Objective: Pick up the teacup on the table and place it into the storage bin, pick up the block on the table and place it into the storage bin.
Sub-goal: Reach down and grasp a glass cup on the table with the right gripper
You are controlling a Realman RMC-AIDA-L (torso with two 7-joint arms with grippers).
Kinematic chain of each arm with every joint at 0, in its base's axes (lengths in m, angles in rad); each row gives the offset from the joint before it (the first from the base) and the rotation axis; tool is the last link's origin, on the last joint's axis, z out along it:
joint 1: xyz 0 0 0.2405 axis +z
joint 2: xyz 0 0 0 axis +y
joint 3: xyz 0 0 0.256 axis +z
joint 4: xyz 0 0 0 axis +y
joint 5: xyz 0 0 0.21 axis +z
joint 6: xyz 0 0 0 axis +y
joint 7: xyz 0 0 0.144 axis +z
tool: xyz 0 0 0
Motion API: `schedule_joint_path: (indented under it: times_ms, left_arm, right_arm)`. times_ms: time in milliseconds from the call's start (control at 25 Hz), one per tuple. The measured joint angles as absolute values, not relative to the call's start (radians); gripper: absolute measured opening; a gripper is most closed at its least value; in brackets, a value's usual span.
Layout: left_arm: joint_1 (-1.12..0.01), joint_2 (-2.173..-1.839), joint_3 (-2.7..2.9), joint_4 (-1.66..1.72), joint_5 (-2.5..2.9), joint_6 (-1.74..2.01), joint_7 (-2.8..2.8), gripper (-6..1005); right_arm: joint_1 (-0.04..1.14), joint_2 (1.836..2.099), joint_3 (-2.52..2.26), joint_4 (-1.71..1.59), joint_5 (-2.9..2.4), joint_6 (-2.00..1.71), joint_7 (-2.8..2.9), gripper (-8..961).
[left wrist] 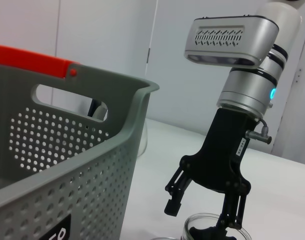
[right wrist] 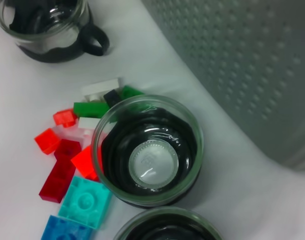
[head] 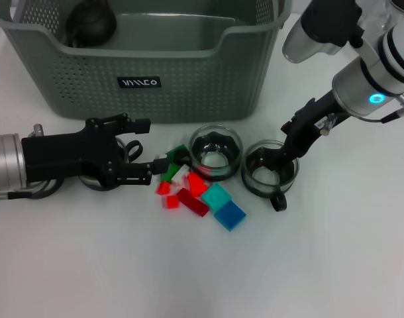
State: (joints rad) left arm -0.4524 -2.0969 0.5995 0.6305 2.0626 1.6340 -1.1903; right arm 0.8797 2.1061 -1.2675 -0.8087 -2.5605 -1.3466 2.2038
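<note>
Our right gripper [head: 283,159] hangs with its fingers apart over the rightmost teacup [head: 269,173], one finger inside its rim; the cup stands just below the claw, before the bin [head: 189,73]. Our left gripper [head: 139,149], also spread, faces the blocks [head: 199,192] just beside it, so it is nearer those.

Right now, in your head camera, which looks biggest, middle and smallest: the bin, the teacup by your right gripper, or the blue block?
1. The storage bin, by far the largest.
2. The teacup under the right gripper.
3. The blue block, the smallest.
</note>
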Motion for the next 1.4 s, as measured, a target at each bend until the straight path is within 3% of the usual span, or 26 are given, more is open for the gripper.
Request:
schedule_joint_path:
  times_ms: [600, 800, 1040, 1400]
  left_arm:
    - [-0.448, -2.097, 0.601, 0.630, 2.066, 1.638, -1.187, 871]
    - [-0.448, -2.098, 0.601, 0.627, 2.066, 1.638, -1.177, 872]
    - [-0.452, -2.098, 0.601, 0.620, 2.066, 1.633, -1.176, 872]
    - [-0.454, -2.098, 0.601, 0.620, 2.066, 1.631, -1.175, 872]
  right_arm:
    - [0.882, 2.105, -1.272, -0.806, -2.559, -1.340, 2.206, 942]
    - [0.882, 2.105, -1.281, -0.804, -2.561, -1.339, 2.206, 857]
    - [0.889, 2.105, -1.310, -0.778, -2.562, -1.320, 2.206, 659]
    - [0.892, 2.105, -1.321, -0.761, -2.563, -1.295, 2.206, 577]
